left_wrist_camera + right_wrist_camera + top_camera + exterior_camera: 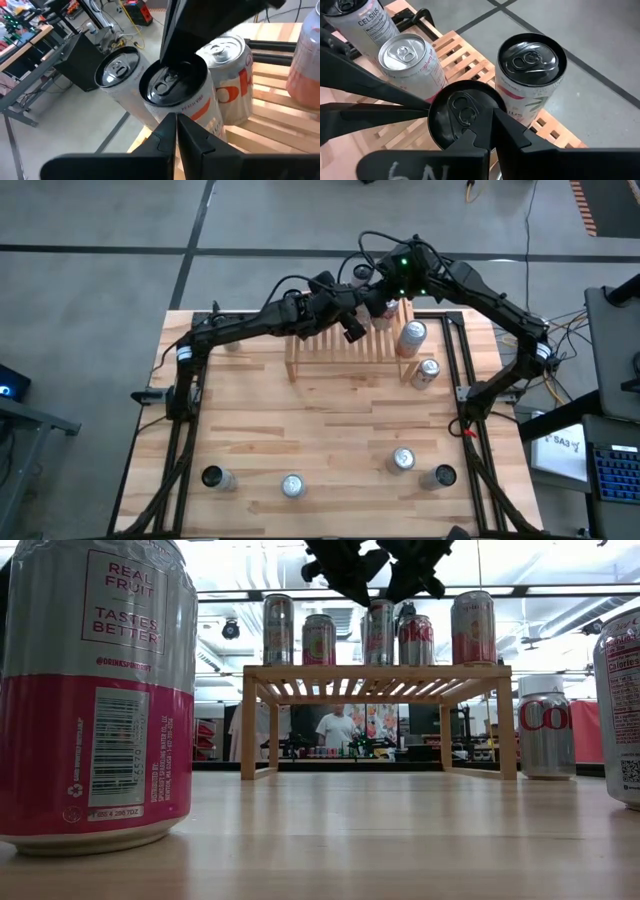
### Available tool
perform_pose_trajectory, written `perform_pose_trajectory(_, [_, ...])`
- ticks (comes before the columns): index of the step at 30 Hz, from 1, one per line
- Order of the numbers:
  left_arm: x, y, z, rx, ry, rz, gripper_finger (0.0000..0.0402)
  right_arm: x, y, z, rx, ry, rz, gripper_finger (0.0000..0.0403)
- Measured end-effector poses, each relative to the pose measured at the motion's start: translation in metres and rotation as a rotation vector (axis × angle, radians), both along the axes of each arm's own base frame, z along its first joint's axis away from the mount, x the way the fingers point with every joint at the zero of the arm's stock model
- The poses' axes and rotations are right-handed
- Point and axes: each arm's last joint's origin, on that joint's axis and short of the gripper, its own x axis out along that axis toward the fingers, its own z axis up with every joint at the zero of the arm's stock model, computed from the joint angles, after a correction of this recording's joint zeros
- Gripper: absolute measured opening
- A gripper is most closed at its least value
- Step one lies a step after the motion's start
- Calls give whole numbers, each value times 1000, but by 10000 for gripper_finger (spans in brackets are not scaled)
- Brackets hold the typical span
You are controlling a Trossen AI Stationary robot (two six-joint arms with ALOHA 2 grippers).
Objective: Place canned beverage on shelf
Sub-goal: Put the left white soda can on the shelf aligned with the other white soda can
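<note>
1. The shelf lies at the upper centre of the high view, its long axis running left to right across the wooden table; in the low view it stands level on its short legs at mid-frame.
2. Six cans stand upright on the slatted top in the low view, their long axes vertical and lids up: a tall silver one at the left, a pink-labelled can, a slim can, a partly hidden can, a red-lettered can and a pink can at the right.
3. The left gripper hangs over the shelf's back row at upper centre of the high view, fingers pressed together and holding nothing. In its wrist view the closed fingers sit at lower centre, just above a dark-lidded can standing upright between another dark-lidded can and a silver-lidded one.
4. The right gripper is just beside it, above the shelf's far edge, likewise clenched and empty. Its wrist view shows the shut fingertips at bottom centre over a black-lidded can.
5. Off the shelf, a Coke can stands upright at right of the low view, and a large pink-and-silver can fills the left foreground.
6. Four more cans stand upright along the table's bottom edge in the high view.
</note>
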Motion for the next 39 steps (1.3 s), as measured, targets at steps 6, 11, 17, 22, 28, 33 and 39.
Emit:
perform_pose_trajectory(6, [-1, 0, -2, -4, 21, 1, 0, -1, 1, 2, -5, -10, 0, 9])
perform_pose_trajectory(11, [-1, 0, -4, -8, 31, 1, 0, -4, 2, 4, -5, -20, -15, 9])
perform_pose_trajectory(17, [0, 0, -5, -12, 30, 4, 0, -7, -3, 5, 18, -42, -63, 9])
perform_pose_trajectory(22, [3, 1, -11, -18, 44, 5, 0, -9, -5, 5, 29, -50, -82, 9])
perform_pose_trajectory(28, [4, 0, -13, -27, 48, 4, 0, -8, -4, 5, 53, -61, -54, 9])
perform_pose_trajectory(33, [4, 0, -13, -27, 48, 4, 0, -7, -3, 4, 79, -74, -41, 9])
perform_pose_trajectory(39, [4, -1, -13, -38, 36, 9, 0, -6, -2, 5, 109, -101, -3, 9])
